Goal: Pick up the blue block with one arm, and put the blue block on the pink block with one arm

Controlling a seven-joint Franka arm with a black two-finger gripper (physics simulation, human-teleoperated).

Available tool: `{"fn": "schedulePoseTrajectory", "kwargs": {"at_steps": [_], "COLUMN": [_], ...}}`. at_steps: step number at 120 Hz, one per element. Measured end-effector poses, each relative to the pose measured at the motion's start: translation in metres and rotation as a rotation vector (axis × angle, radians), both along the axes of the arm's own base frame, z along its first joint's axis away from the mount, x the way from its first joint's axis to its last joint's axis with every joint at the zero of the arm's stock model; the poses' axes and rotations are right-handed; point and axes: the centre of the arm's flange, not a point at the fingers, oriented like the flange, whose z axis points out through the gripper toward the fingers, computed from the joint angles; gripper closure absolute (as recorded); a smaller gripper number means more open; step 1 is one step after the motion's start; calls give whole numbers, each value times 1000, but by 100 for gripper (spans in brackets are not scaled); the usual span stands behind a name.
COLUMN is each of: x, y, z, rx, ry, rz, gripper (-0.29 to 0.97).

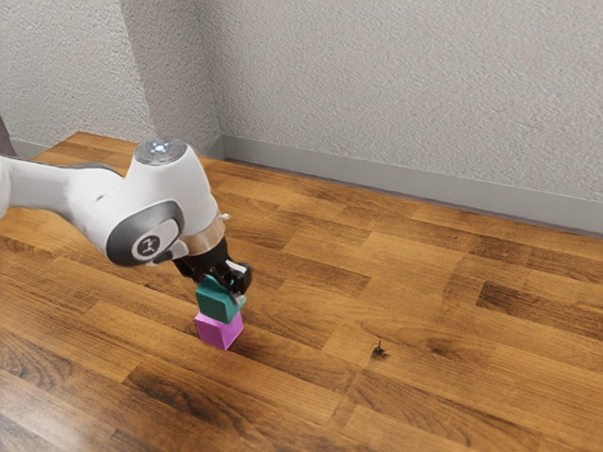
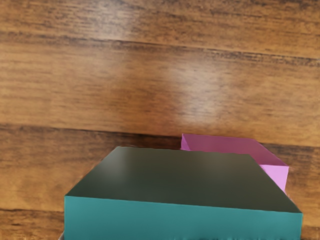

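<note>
Bare room; wooden planks, textured wall

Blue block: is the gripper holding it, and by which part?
Cannot tell. The gripper is down at the top of the blue block, which is still above the pink block; an actual clamp isn't visible.

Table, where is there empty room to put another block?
Lots of bare wood lies between the pink block and the back wall, and toward the exterior view's right past the small dark speck. It is crowded at the pink block, where the jaws hold the blue block under the arm.
</note>
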Motion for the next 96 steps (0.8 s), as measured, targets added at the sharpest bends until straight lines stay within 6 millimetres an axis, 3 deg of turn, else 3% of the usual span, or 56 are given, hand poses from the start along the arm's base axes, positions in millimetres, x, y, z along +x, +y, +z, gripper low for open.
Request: {"fn": "schedulePoseTrajectory", "kwargs": {"at_steps": [58, 96], "x": [2, -1], "y": [27, 43], "z": [-4, -7], "rx": [-71, -129], "ry": [-37, -14], "rz": [30, 76], "gripper": [46, 59]}}
